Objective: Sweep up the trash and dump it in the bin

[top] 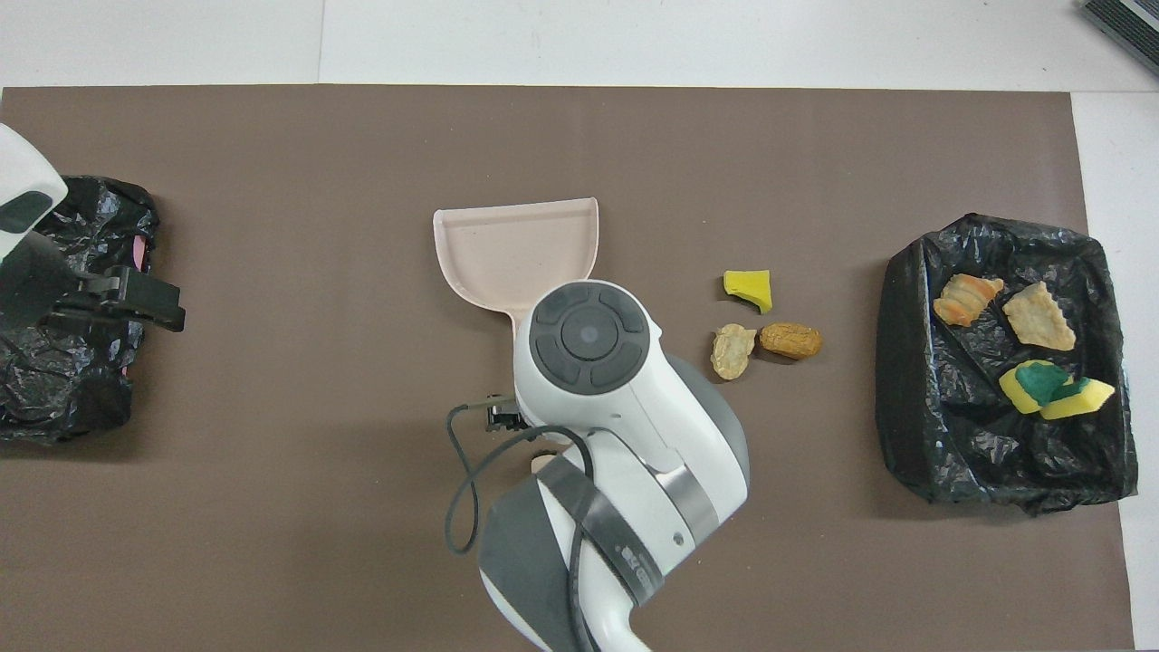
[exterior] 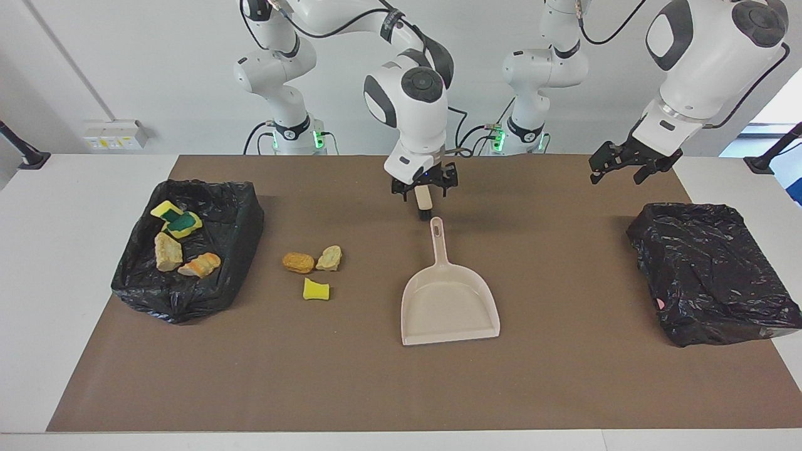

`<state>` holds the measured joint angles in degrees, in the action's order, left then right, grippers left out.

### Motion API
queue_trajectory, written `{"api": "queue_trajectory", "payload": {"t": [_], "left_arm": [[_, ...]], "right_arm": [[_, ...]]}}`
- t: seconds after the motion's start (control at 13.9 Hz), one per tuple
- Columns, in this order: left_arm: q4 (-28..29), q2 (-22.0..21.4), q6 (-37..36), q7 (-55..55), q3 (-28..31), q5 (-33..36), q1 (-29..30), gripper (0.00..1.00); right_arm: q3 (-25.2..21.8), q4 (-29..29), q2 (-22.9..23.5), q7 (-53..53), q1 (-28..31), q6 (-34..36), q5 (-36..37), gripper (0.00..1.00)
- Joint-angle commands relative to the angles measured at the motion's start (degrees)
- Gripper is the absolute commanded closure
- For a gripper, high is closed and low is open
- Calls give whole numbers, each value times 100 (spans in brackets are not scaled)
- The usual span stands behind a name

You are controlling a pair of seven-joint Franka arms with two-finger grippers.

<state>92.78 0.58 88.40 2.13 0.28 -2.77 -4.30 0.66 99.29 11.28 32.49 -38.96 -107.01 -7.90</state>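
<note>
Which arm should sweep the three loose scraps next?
Right. The right gripper hangs open by the dustpan handle, near the loose scraps; the left gripper hangs empty by the unfilled bin.

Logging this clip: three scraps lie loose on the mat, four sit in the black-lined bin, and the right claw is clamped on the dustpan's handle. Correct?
Not quite. The scrap counts hold, but the facing view shows the right claw raised clear of the dustpan, which lies free on the mat. The claw is open and grips nothing.
</note>
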Motion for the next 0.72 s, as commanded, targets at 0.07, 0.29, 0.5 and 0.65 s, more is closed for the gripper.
{"api": "queue_trajectory", "payload": {"t": [0.07, 0.29, 0.5, 0.65], "left_arm": [[-14, -23, -85, 33, -37, 110, 35, 0], [-31, -40, -33, 33, -37, 101, -27, 0], [-5, -75, -60, -1, -37, 93, 26, 0], [73, -84, 490, 51, -46, 93, -71, 0]], "right_arm": [[13, 1381, -934, 345, -409, -233, -430, 0], [22, 2170, -1390, 354, -472, -477, -790, 0], [30, 3269, -2031, 328, -779, -1259, -1142, 0], [31, 3649, -2226, 310, -937, -1436, -1301, 0]]}}
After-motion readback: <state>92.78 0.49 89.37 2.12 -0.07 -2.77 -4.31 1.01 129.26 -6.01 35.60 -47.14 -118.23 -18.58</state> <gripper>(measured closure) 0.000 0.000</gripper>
